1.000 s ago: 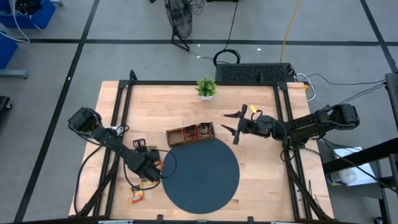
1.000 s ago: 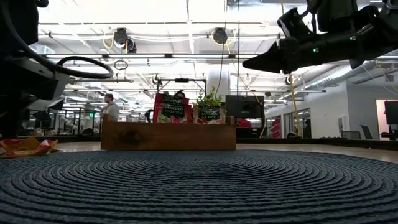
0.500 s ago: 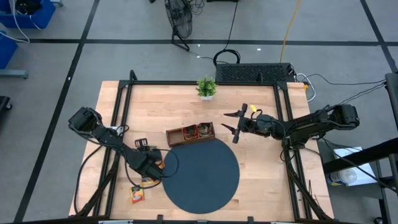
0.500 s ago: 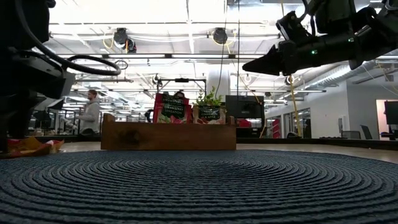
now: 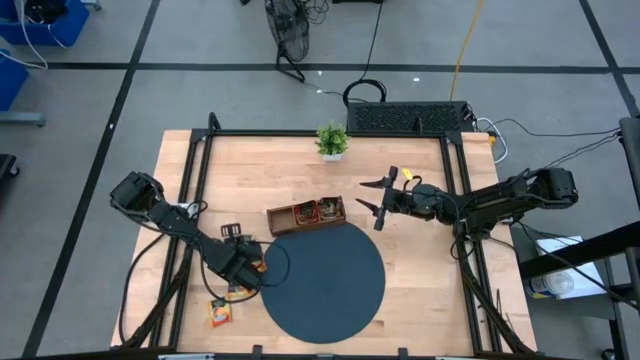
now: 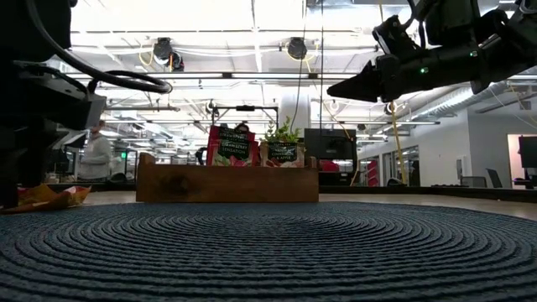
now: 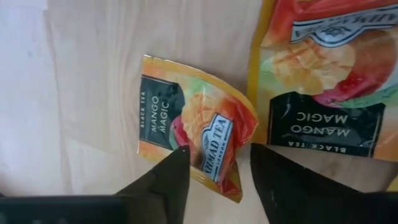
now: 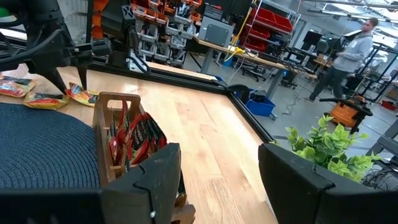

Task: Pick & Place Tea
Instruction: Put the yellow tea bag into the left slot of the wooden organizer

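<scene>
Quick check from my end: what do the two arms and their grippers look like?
Both arms are dark, jointed links trailing black cables. The left gripper has two matte black tapered fingers. The right gripper has the same pointed black fingers, with a yellow spot on the arm behind them.

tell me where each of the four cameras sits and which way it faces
High view: overhead, straight down on the table; both arms show.
Low view: at mat level, facing the wooden tray; the right hand hangs above.
Left wrist view: on the left arm, looking down at a mango tea sachet between its fingers.
Right wrist view: on the right arm, facing tray and potted plant.
Shared: low and right wrist both show the tray.
</scene>
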Controlling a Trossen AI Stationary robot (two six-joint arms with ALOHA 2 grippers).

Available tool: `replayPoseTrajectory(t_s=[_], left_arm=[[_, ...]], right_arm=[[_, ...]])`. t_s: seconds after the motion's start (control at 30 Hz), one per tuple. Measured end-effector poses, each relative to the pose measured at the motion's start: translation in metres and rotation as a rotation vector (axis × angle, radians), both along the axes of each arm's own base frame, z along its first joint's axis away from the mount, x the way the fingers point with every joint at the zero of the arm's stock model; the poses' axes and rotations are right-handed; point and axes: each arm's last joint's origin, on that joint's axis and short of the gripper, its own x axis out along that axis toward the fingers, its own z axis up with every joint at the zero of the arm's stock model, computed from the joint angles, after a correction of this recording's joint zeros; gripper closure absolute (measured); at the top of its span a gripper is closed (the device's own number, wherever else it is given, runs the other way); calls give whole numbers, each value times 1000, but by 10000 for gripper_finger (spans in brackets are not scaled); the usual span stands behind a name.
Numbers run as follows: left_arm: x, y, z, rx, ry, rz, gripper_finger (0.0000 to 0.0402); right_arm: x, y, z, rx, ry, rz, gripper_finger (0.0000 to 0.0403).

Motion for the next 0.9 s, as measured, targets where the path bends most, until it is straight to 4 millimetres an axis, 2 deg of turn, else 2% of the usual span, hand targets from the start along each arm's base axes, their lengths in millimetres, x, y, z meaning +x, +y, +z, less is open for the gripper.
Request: replayPoseTrajectory(t_s=[0.1, 0.3, 0.43, 0.57, 0.73, 0.83, 0.9], left_arm=[[0, -1, 0, -13, 0, -4, 265], [3, 3, 0, -53, 19, 53, 382], [4, 5, 8, -15, 57, 100, 386], [15, 5, 40, 103, 65, 69, 393], [38, 9, 84, 251, -54, 26, 391], [53, 20, 99, 323, -143, 13, 394], [63, 31, 101, 344, -181, 13, 394]], right_arm=[[0, 0, 0, 0, 6, 0, 204], [0, 0, -1, -2, 6, 0, 205], [0, 0, 0, -3, 7, 0, 207], [0, 0, 0, -1, 6, -2, 211], [-1, -6, 0, 18, -1, -27, 216], [-1, -9, -1, 28, -1, -41, 216], [-1, -10, -1, 35, 3, -49, 216]])
